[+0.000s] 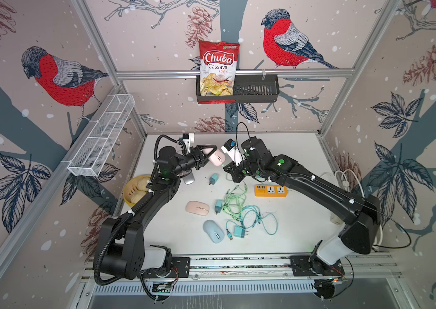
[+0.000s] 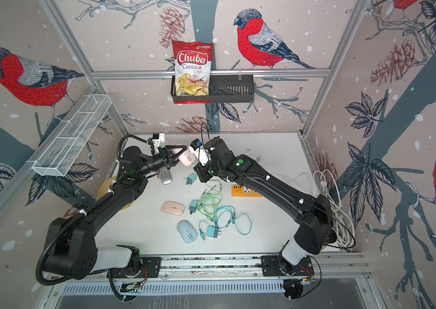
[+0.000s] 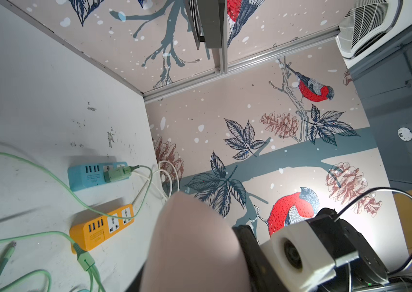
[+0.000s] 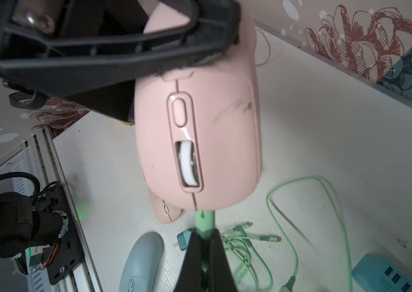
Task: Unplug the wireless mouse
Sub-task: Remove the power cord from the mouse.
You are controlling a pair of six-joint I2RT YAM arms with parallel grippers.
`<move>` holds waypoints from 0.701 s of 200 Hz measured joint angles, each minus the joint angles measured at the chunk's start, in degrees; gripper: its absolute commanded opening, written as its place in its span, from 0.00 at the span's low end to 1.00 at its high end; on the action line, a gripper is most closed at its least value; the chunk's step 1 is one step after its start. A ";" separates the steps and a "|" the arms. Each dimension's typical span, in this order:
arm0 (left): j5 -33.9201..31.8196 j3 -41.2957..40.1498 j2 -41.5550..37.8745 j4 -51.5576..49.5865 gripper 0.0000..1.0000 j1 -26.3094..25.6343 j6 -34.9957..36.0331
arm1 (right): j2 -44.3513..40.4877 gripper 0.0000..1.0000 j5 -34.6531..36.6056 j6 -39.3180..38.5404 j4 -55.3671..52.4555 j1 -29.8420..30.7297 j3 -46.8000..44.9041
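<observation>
The left gripper (image 1: 206, 156) grasps the pink mouse (image 4: 220, 131) by its rear end and holds it in the air above the back of the table (image 1: 291, 149). The right gripper (image 4: 203, 236) is clenched on the green plug (image 4: 205, 218) sitting in the mouse's front edge. On the table below lie a flat mouse (image 1: 197, 207), a blue mouse (image 1: 213, 231) and an orange power strip (image 1: 270, 190).
</observation>
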 measured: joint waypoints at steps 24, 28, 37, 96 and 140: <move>0.92 1.18 -0.20 -2.29 0.00 1.95 0.63 | -1.20 0.00 0.15 0.02 1.11 0.09 -1.99; 0.44 1.46 -0.22 -2.56 0.00 2.45 0.94 | -1.92 0.00 0.42 0.11 0.50 0.04 -2.93; -0.50 2.03 -0.22 -3.04 0.00 3.34 1.33 | -3.32 0.00 0.94 0.28 -0.31 -0.04 -4.85; -1.31 3.43 1.86 -3.87 0.00 3.67 3.08 | -9.57 0.00 1.29 1.70 -0.39 -1.53 -11.76; -1.31 8.66 17.18 -4.15 0.00 3.32 7.91 | -10.14 0.00 2.91 3.37 0.35 -5.29 -12.92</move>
